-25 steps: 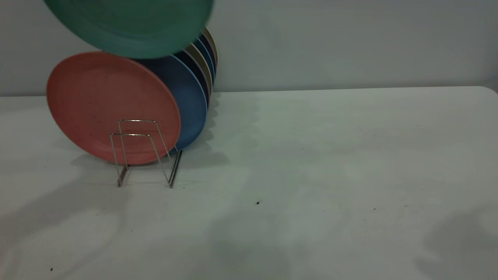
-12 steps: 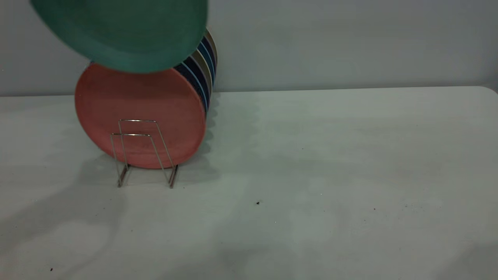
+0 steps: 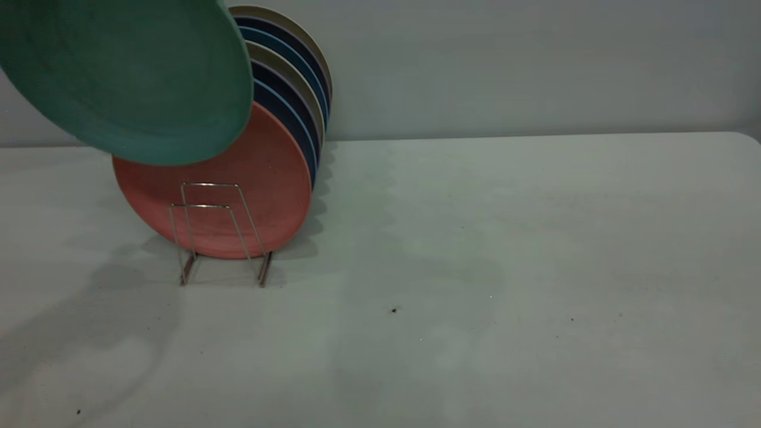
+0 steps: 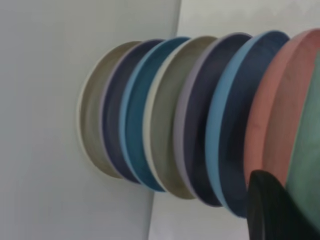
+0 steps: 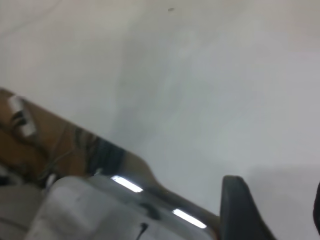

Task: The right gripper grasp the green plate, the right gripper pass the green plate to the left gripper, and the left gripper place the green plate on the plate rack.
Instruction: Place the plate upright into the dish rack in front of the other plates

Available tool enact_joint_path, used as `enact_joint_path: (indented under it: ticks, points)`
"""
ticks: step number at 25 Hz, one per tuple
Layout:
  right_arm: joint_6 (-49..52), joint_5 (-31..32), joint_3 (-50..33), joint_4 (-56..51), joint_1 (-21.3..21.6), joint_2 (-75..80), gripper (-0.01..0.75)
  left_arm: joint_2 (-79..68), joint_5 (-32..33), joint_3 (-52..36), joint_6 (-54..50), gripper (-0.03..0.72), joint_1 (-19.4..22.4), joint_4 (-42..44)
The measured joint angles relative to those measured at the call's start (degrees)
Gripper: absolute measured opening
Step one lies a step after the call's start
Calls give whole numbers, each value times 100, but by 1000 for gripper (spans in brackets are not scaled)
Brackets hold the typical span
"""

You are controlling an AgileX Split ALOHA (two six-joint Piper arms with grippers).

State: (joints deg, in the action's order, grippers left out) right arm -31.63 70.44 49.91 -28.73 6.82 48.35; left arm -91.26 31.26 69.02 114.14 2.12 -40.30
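Note:
The green plate (image 3: 125,77) hangs tilted in the air at the upper left, above and in front of the plate rack (image 3: 211,185). It overlaps the top of the salmon-pink plate (image 3: 261,178). No gripper shows in the exterior view. In the left wrist view, my left gripper (image 4: 287,197) is shut on the green plate's (image 4: 309,160) edge, and one black finger (image 4: 267,205) shows against it. My right gripper (image 5: 279,212) is open and empty over bare table, away from the rack.
The rack holds the salmon-pink plate at the front and several dark blue (image 3: 285,113) and beige plates behind it, also seen in the left wrist view (image 4: 190,115). Two wire loops stand free at the rack's front end. The table's edge (image 5: 100,150) shows in the right wrist view.
The green plate has moved left and down and tilted more upright. The salmon-pink plate slid right into line with the other plates about half a second ago and now stands still.

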Motion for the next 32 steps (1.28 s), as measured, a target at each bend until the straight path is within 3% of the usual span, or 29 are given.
enact_joint_path:
  ticks: [10,23,32]
  points:
    - [707,63,-20,577,0,-1439,376,-441,-378,0,498,91,-327,-85]
    - [978,63,-1928,1448,0,-2707,376,-522,-378,0,515,91,-343,-74]
    - [1197,64,-2032,1684,0,-3178,376,-733,-416,0,626,91,-343,-74]
